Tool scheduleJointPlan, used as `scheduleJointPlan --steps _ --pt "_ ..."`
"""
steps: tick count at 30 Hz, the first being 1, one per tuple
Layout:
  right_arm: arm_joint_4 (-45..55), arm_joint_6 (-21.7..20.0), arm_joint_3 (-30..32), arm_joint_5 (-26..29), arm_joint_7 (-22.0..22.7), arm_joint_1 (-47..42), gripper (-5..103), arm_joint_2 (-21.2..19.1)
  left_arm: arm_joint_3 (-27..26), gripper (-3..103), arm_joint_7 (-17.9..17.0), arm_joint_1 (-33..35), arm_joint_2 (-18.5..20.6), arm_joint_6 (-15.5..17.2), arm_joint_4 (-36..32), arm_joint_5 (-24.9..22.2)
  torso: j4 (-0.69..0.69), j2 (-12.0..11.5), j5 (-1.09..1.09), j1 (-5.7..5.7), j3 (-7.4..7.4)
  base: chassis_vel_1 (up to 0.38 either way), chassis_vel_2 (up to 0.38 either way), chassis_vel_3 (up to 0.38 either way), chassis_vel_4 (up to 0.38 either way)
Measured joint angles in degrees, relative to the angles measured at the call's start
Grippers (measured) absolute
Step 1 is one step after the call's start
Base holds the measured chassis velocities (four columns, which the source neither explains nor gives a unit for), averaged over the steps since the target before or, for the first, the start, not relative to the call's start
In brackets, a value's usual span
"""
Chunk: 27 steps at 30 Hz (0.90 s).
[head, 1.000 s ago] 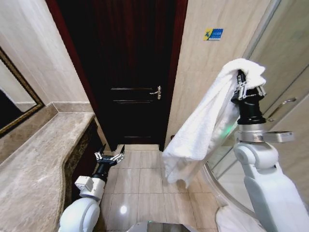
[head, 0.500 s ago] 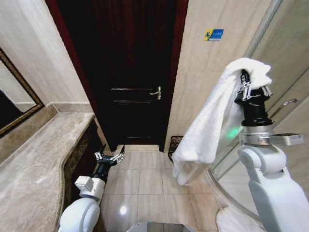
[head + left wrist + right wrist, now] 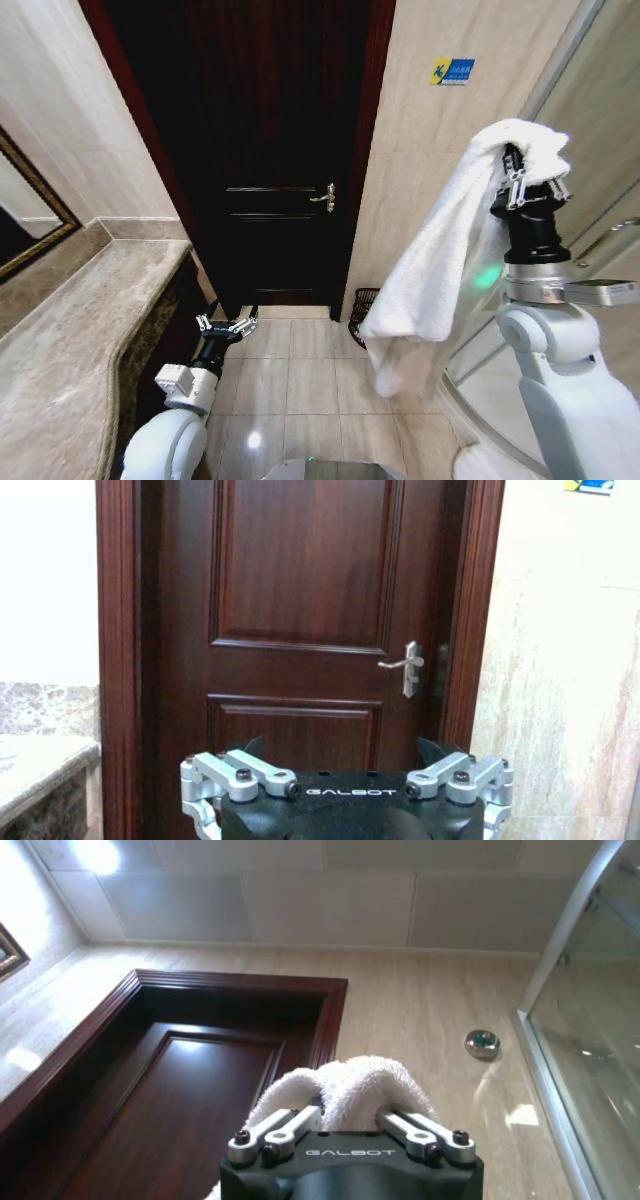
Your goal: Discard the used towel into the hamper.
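While the right claw [image 3: 527, 172] at the upper right is clamped on the white towel [image 3: 440, 270] — draped down mid-frame — the hamper [image 3: 362, 315] sits low by the door, so the drop remains undone; left claw [image 3: 227, 325], spread and empty, waits lower left.

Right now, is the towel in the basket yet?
Not yet. The picking up looks done: the right tool is shut on the white towel, holding it high beside the shower glass. The hamper sits on the floor by the dark door, partly hidden behind the towel. Carrying and dropping remain. The left tool hangs low, open.
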Motion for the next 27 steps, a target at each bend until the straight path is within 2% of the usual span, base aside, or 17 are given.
scheduleJointPlan --steps 14,17,20,22,27 --pt "-0.76 0.28 -0.12 0.00 -0.16 0.35 9 -0.04 0.00 100 0.00 0.00 0.00 0.00 0.00 0.00 0.02 0.00 0.03 0.02 0.01 -0.109 0.107 0.111 -0.106" --pt "-1.04 0.15 -0.30 0.02 0.17 0.50 9 -0.24 0.00 100 0.00 0.00 0.00 0.00 0.00 0.00 0.01 0.00 -0.03 0.01 0.01 -0.162 0.148 0.150 -0.152" --pt "-1.73 0.37 -0.62 0.18 0.28 0.95 9 -0.33 0.00 100 0.00 0.00 0.00 0.00 0.00 0.00 0.01 0.00 0.04 0.02 0.01 -0.143 0.151 0.135 -0.152" --pt "-2.99 0.68 -1.30 0.81 0.30 2.26 9 -0.54 0.00 100 0.00 -0.01 0.00 0.00 0.00 0.00 0.01 -0.01 -0.03 0.05 0.02 -0.093 0.089 0.088 -0.094" --pt "-8.48 2.00 -3.72 1.97 -0.31 8.14 9 -1.69 0.00 100 0.00 0.00 0.00 0.00 0.00 0.00 0.02 -0.01 0.00 0.03 0.02 -0.023 0.037 0.020 -0.032"
